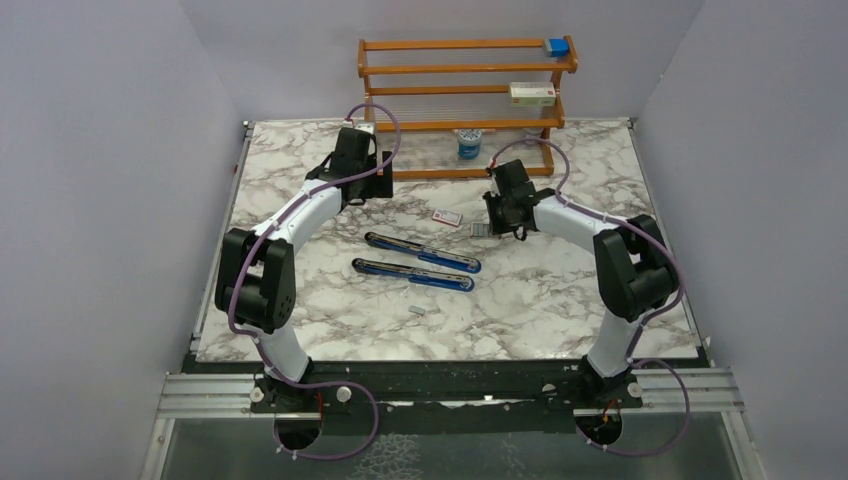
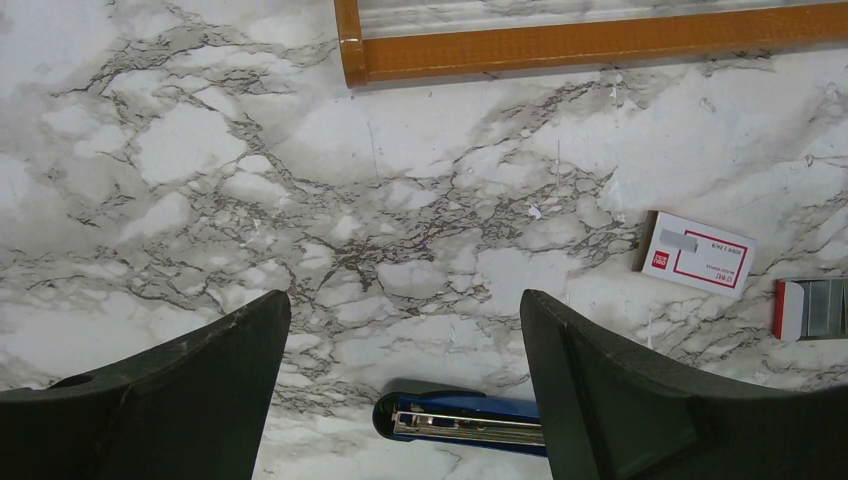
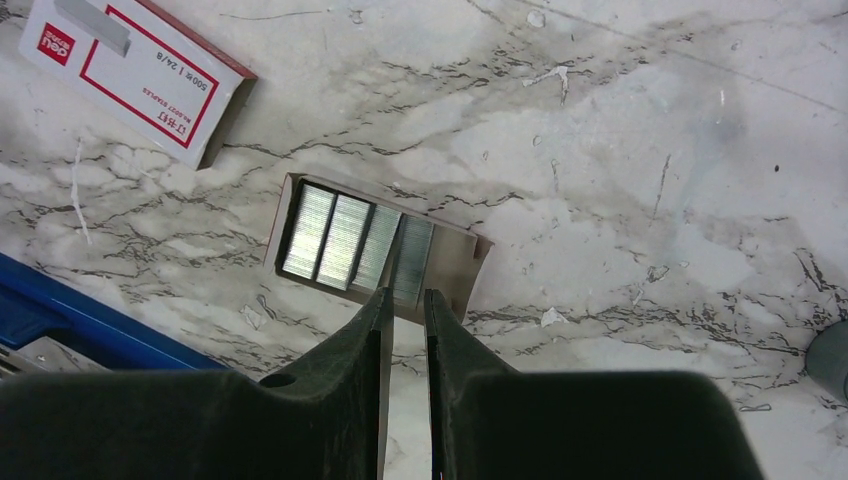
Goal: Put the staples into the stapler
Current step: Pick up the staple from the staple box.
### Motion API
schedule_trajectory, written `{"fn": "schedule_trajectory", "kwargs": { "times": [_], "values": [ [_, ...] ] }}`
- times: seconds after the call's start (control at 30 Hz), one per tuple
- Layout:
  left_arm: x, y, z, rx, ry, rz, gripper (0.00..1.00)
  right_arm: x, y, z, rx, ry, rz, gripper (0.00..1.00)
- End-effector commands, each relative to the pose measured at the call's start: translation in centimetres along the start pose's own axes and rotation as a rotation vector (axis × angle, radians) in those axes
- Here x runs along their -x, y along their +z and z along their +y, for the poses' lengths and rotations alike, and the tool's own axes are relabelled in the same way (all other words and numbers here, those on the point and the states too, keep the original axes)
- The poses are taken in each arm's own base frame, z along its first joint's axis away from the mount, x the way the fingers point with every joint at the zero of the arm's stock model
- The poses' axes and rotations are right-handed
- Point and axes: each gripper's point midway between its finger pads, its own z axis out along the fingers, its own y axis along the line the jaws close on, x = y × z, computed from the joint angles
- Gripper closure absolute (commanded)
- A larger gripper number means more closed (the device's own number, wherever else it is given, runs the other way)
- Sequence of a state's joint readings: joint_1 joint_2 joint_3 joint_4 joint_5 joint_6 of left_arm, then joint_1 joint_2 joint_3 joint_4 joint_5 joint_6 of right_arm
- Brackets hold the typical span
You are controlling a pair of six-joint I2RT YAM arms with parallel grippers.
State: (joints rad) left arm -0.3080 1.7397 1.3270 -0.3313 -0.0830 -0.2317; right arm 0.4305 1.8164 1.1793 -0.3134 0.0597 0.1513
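Note:
Two blue staplers lie opened out side by side at the table's middle. One's end with the metal channel shows in the left wrist view (image 2: 460,420), and a blue edge shows in the right wrist view (image 3: 80,320). Strips of staples (image 3: 345,238) lie in a small tray (image 1: 480,229). One loose strip (image 1: 416,311) lies in front of the staplers. My right gripper (image 3: 407,292) is down at the tray, its jaws closing on the rightmost strip (image 3: 412,258). My left gripper (image 2: 405,300) is wide open and empty, hovering behind the staplers' left ends.
A small pink-and-white box (image 1: 447,216) lies left of the tray and shows in both wrist views (image 2: 698,253) (image 3: 135,75). A wooden rack (image 1: 465,95) at the back holds a blue block (image 1: 556,46) and a box (image 1: 532,94). A blue cylinder (image 1: 468,143) stands under it.

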Motion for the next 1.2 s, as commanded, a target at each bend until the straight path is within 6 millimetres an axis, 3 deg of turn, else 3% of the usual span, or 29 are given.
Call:
{"fn": "schedule_trajectory", "kwargs": {
  "times": [0.0, 0.63, 1.17],
  "values": [
    [0.5, 0.2, -0.5, -0.021, 0.012, -0.015, 0.12, -0.3, 0.6, -0.7, -0.029, 0.016, 0.025, 0.8],
    [0.6, 0.1, -0.4, -0.018, 0.015, -0.018, 0.13, -1.6, 2.2, -0.8, -0.024, 0.021, 0.057, 0.81],
    [0.7, 0.1, -0.2, -0.008, 0.017, -0.023, 0.13, -1.3, 2.2, -1.0, -0.029, 0.028, 0.034, 0.93]
  ]
}}
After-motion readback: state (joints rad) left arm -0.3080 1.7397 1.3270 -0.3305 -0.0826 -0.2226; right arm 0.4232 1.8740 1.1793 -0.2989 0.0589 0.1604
